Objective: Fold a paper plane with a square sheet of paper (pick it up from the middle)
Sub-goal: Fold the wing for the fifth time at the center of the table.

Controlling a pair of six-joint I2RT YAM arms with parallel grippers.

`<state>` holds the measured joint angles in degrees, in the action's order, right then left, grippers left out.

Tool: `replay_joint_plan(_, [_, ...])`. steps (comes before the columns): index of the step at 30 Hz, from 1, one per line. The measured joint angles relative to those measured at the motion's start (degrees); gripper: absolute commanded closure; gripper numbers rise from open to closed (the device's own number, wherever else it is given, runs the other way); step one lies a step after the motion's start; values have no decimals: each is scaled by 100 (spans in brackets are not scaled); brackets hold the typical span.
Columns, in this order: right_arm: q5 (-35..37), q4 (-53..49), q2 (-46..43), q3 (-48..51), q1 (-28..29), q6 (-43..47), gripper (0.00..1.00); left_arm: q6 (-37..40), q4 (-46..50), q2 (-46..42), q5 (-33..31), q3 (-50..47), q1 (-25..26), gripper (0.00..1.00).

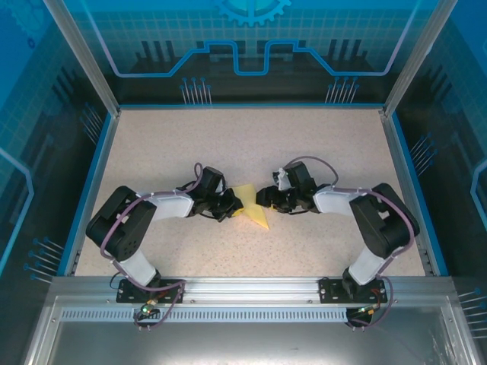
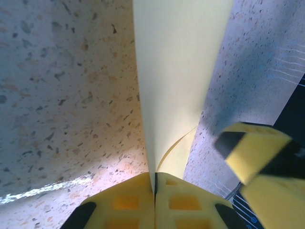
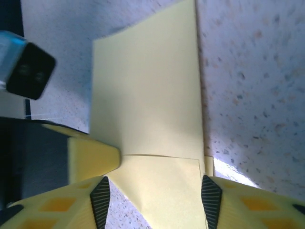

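The pale-yellow sheet of paper (image 1: 253, 209) lies mid-table between both grippers, folded into a pointed shape. My left gripper (image 1: 232, 204) is shut on its left edge. In the left wrist view the paper (image 2: 176, 71) rises as a tall strip from the closed left gripper (image 2: 155, 183), and a right fingertip (image 2: 252, 152) shows at the right. My right gripper (image 1: 264, 199) is at the paper's right side. In the right wrist view the right gripper (image 3: 155, 191) stands open astride the folded paper (image 3: 147, 95), which carries a creased flap. A left fingertip (image 3: 90, 155) touches the paper's edge.
The speckled tabletop (image 1: 251, 144) is framed by a blue rim (image 1: 90, 182) and clear walls. An aluminium rail (image 1: 251, 289) with both arm bases runs along the near edge. Part of the left wrist, a black block (image 3: 31, 69), hangs close to the paper.
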<state>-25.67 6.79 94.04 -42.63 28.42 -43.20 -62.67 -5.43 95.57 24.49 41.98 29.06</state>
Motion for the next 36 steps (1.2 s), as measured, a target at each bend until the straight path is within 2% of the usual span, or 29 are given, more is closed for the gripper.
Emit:
replay_joint_plan(3, [688,-74,-616,170,291,715,32,-2,160,-20,0,42,4,97])
replay_joint_plan(8, [2146,20,-1287,553,1510,2004,37,-4,374,-83,-2,234,59,97])
replay_joint_plan(13, [3176,660,-1303,1145,2116,3145,38,-22,529,-155,-2,385,81,97])
replay_joint_plan(18, [3786,1252,-894,1338,2581,4118,43,-26,673,-170,-4,439,81,97])
replay_joint_plan(27, [4669,2286,-15,1325,2743,5119,58,-42,813,-188,-15,448,81,97])
replay_joint_plan(36, [4909,2796,304,1163,2745,5545,73,-42,846,-188,-17,492,81,97])
